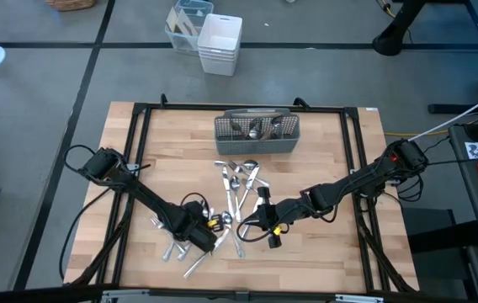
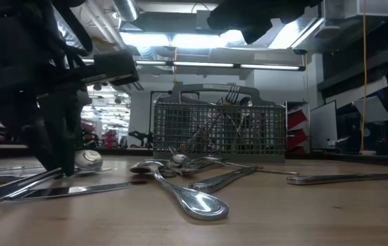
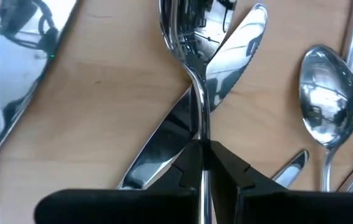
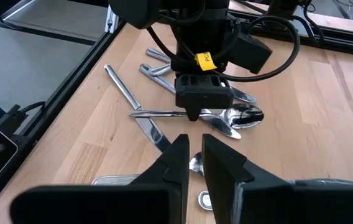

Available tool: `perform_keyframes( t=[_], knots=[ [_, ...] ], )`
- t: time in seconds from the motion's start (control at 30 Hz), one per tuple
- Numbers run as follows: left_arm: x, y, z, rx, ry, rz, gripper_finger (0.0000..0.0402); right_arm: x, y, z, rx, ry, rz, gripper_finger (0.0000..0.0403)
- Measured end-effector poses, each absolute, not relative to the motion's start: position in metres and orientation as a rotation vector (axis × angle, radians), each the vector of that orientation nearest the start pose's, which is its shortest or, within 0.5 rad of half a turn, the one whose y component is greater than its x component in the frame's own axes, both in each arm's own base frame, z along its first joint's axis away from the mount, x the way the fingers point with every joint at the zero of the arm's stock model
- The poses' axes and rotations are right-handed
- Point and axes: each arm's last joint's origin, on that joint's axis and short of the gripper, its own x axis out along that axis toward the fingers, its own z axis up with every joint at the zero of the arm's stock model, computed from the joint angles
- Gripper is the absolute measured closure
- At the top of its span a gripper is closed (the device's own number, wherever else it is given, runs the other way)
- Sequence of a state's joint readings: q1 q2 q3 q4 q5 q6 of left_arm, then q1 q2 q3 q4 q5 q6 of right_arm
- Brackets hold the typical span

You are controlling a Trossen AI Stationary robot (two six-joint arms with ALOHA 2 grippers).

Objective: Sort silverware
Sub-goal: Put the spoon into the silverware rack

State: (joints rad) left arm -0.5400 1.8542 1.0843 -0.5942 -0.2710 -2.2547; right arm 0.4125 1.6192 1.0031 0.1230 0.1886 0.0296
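Pinching a spoon (image 3: 196,74) by its neck, my left gripper (image 3: 202,163) is clenched on it where it crosses a knife (image 3: 195,106) on the table (image 1: 323,252). Only a few pieces stand in the mesh caddy (image 1: 257,135); most silverware (image 1: 239,189) lies heaped mid-table, unsorted. My right gripper (image 4: 194,155) hovers close, fingers nearly together, holding nothing, crowding my lift.
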Motion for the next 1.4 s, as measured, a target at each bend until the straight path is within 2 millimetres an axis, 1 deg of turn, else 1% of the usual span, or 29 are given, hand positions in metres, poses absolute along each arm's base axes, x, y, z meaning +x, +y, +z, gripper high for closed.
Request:
perform_keyframes(
  t=[0.1,0.23,0.47,0.67,0.73,0.8,0.87,1.0,1.07,1.17,1.27,1.4],
  knots=[
    [0.289,-0.165,0.137,-1.389,0.816,1.099,0.0398,0.325,0.136,0.229,-0.117,0.475,0.212,0.0354],
    [0.288,-0.164,0.145,-1.367,0.829,1.055,0.0398,0.323,0.135,0.234,-0.113,0.460,0.211,0.0354],
    [0.286,-0.160,0.171,-1.334,0.742,0.946,0.0401,0.310,0.129,0.254,-0.112,0.455,0.210,0.0354],
    [0.283,-0.152,0.200,-1.284,0.549,0.873,0.0401,0.290,0.120,0.272,-0.120,0.483,0.162,0.0354],
    [0.285,-0.146,0.212,-1.236,0.441,0.838,0.0401,0.283,0.115,0.277,-0.101,0.507,0.121,0.0354],
    [0.290,-0.138,0.223,-1.150,0.332,0.804,0.0401,0.275,0.111,0.281,-0.076,0.534,0.076,0.0354],
    [0.298,-0.126,0.234,-1.020,0.256,0.778,0.0401,0.267,0.106,0.285,-0.049,0.559,0.025,0.0354],
    [0.320,-0.092,0.253,-0.759,0.198,0.727,0.0401,0.252,0.099,0.290,0.039,0.604,-0.037,0.0354],
    [0.332,-0.071,0.261,-0.641,0.168,0.707,0.0402,0.246,0.097,0.292,0.084,0.627,-0.057,0.0354],
    [0.347,-0.037,0.276,-0.518,0.108,0.648,0.0402,0.240,0.094,0.293,0.139,0.652,-0.084,0.0354],
    [0.354,-0.001,0.291,-0.416,0.027,0.595,0.0401,0.237,0.093,0.291,0.182,0.680,-0.106,0.0354],
    [0.355,0.044,0.304,-0.303,-0.065,0.597,0.0401,0.236,0.092,0.290,0.216,0.697,-0.122,0.0354]
  ],
)
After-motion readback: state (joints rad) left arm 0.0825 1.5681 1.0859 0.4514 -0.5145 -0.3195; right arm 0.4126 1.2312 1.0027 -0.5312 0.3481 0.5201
